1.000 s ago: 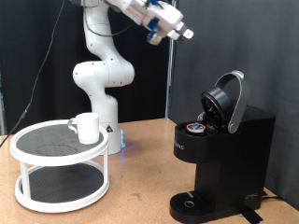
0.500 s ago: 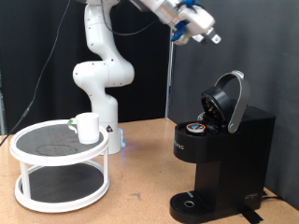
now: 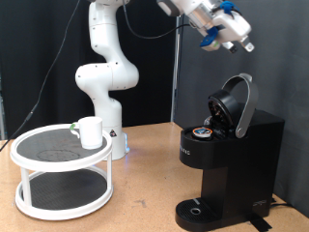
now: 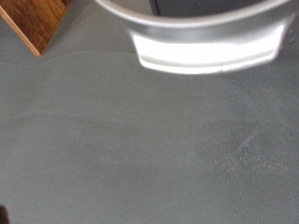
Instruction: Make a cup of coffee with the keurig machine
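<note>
Dark curtain hangs behind a wooden table (image 3: 145,184). On it, far to the keurig machine's left, stands a white two-tier round stand (image 3: 63,174) with the cup (image 3: 90,131) on its upper shelf, upright. Next comes the keurig machine (image 3: 232,155) itself — lid raised, a dark-topped pod (image 3: 202,132) sitting in the open chamber. High above the machine's lid hangs the claw (image 3: 246,45); it is open, and nothing shows between its fingers.

exterior view frontal and distant, wrist view close-up
</note>
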